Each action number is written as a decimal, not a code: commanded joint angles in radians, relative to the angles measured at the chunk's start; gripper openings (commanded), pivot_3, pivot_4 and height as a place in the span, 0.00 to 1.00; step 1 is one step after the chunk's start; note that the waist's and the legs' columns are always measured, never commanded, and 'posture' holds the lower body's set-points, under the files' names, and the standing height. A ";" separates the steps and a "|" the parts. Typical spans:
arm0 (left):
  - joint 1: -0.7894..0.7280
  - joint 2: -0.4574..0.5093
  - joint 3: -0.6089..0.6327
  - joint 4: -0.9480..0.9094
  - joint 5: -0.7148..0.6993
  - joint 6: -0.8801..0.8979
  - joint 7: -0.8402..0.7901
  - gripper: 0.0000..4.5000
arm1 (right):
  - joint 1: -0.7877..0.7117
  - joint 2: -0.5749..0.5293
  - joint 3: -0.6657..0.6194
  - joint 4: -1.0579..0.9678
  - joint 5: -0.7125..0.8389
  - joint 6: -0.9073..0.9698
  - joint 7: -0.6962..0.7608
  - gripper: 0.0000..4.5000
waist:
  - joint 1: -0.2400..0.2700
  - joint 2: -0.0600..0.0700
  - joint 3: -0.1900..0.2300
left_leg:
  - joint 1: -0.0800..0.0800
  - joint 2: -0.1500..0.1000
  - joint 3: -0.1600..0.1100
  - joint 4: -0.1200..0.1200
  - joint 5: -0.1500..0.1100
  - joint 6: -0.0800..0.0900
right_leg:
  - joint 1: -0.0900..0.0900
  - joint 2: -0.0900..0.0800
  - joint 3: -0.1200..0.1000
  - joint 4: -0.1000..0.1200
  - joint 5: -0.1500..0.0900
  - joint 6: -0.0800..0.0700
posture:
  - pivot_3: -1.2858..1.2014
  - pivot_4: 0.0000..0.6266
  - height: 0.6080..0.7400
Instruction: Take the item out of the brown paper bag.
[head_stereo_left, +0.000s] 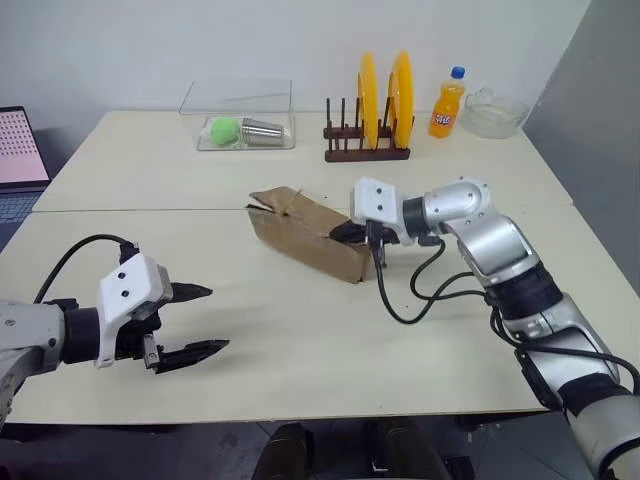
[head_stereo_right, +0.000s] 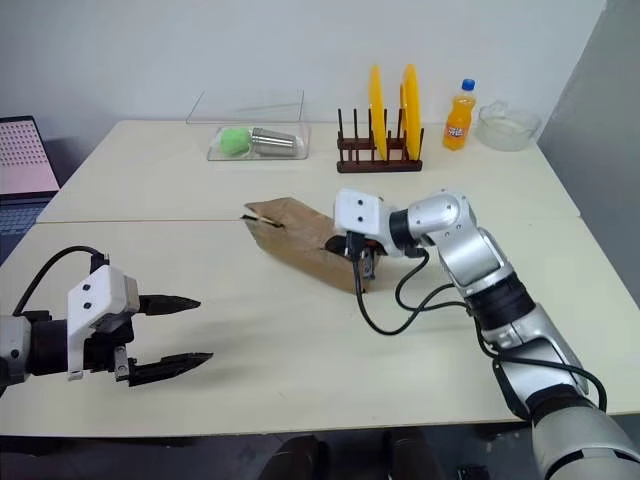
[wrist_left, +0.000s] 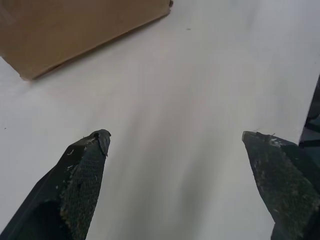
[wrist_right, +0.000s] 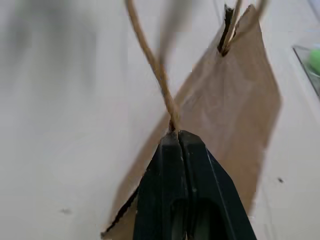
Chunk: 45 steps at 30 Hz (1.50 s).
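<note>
No legible text, brand, number or sign anywhere. Label on the orange soda bottle (head_stereo_left: 446, 108) at upper right too small to read. Laptop screen (head_stereo_left: 20, 148) at the left edge: pink pattern, unreadable.
</note>
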 joint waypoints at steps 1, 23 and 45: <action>0.015 0.011 0.061 -0.005 0.009 -0.020 -0.016 1.00 | 0.053 -0.027 0.021 -0.131 0.012 0.052 0.015 0.01 | 0.000 0.000 0.000 | 0.000 0.000 0.000 0.000 0.000 0.000 | 0.000 0.000 0.000 0.000 0.000 0.000 | 0.52 0.24 1.00; -0.030 0.032 -0.131 0.239 0.319 -0.557 -0.080 1.00 | 0.353 -0.139 -0.234 -0.478 0.343 0.261 -0.046 0.04 | 0.016 0.000 0.000 | 0.001 0.000 0.000 -0.007 0.000 0.000 | 0.001 0.000 -0.001 -0.006 0.000 0.000 | 0.52 0.24 1.00; -0.494 -0.109 -0.628 0.746 0.592 -1.417 -0.066 1.00 | 0.618 -0.252 -0.226 -0.760 0.432 0.366 -0.245 0.85 | 0.024 0.000 0.000 | 0.001 0.000 0.002 -0.008 0.000 0.000 | 0.001 0.000 -0.001 -0.006 -0.003 0.006 | 0.52 0.24 1.00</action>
